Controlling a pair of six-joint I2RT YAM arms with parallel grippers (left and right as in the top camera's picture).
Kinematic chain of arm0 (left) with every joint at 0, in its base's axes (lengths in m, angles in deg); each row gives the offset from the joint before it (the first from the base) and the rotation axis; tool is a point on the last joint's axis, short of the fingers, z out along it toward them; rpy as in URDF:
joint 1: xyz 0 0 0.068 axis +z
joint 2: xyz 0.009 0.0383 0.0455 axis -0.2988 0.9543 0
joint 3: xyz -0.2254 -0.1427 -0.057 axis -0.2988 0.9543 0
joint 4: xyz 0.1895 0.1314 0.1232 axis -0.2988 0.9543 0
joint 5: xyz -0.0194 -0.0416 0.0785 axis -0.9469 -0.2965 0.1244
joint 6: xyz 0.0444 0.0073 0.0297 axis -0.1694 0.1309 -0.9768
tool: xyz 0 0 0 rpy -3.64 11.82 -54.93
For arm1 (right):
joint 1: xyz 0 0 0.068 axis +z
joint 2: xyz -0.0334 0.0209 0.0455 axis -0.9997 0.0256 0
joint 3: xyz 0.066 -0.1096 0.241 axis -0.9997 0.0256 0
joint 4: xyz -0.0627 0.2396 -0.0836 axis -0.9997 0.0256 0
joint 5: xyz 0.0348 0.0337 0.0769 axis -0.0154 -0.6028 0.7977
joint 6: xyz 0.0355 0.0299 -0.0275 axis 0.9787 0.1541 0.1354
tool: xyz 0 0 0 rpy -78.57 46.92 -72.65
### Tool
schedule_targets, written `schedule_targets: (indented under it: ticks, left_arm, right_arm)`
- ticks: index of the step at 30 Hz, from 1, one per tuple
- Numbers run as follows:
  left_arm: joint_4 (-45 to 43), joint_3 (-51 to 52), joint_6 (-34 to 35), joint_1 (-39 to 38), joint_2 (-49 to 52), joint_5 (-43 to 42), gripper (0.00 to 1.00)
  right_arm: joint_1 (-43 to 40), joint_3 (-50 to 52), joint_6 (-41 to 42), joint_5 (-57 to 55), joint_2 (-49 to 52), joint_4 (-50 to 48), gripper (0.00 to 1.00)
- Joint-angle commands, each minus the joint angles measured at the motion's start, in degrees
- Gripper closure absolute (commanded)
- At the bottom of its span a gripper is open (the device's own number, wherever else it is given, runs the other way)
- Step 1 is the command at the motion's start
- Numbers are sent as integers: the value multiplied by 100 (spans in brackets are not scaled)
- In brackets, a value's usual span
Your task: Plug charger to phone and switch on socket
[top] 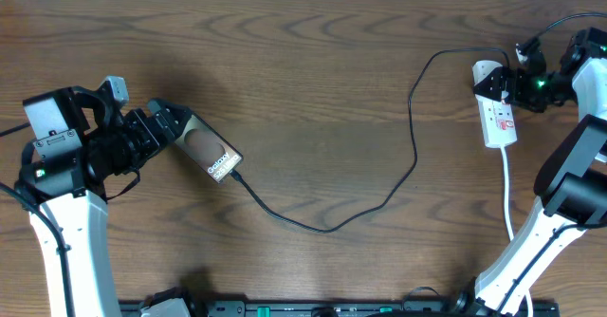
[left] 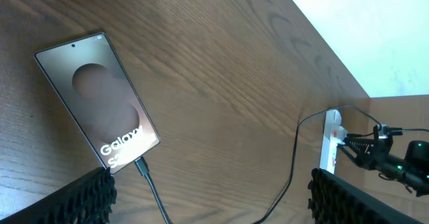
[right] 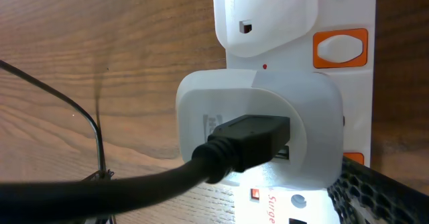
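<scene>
Currently the phone (top: 211, 151) lies near the worktop's left edge, long axis diagonal, the charger (top: 327, 230) plugged into the end facing the near right corner. Left gripper (top: 171, 122) jaws: wide open, empty. Right gripper (top: 514, 82) jaws, at the socket (top: 500, 122): wide open.

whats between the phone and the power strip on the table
Only the black charger cable, looping across bare wooden table from the phone to the white power strip; the overhead view shows it.

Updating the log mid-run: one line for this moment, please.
charger: plugged into phone | left end effector: open, at phone | right end effector: at socket | switch: state unclear
</scene>
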Motion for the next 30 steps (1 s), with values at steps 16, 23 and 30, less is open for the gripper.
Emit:
schedule_targets:
  ticks: [16, 23, 30]
  left_arm:
    - [105, 28, -37, 24, -11, 177, 9]
    - [105, 28, -35, 24, -11, 177, 9]
    - [105, 28, -35, 24, -11, 177, 9]
  right_arm:
    - [431, 144, 365, 214, 66, -101, 1]
    - [424, 254, 487, 214, 66, -101, 1]
    - [413, 269, 494, -162, 66, -98, 1]
